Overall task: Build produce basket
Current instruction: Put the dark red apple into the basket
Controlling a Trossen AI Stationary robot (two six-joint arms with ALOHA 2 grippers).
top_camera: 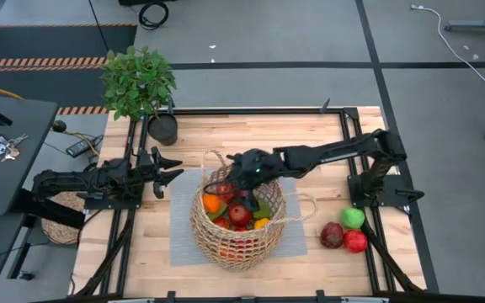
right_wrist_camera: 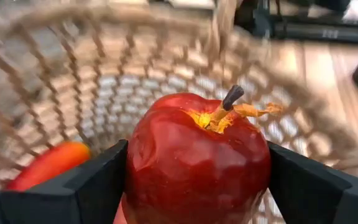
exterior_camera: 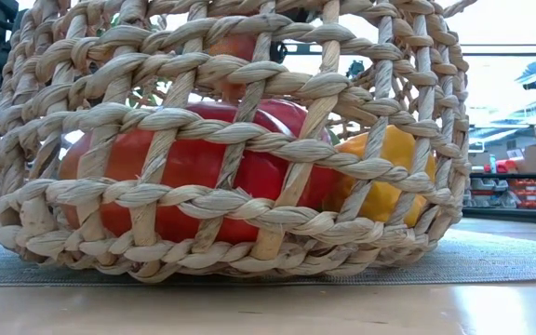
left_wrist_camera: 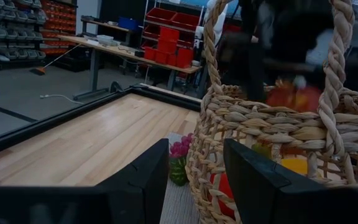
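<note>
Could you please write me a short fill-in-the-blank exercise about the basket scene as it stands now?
1. The right gripper holds a red ____ with a brown stem.
2. That gripper hangs over the ____.
3. On the table right of the basket lie ____ loose fruits.
4. The left gripper waits left of the basket, holding ____.

Missing words: apple; basket; three; nothing

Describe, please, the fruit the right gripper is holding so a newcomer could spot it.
Find the wicker basket at the table's middle. Over its rim, the right gripper clamps a glossy red apple. Unlike the produce below, it shows a brown stem and is held aloft.
</note>
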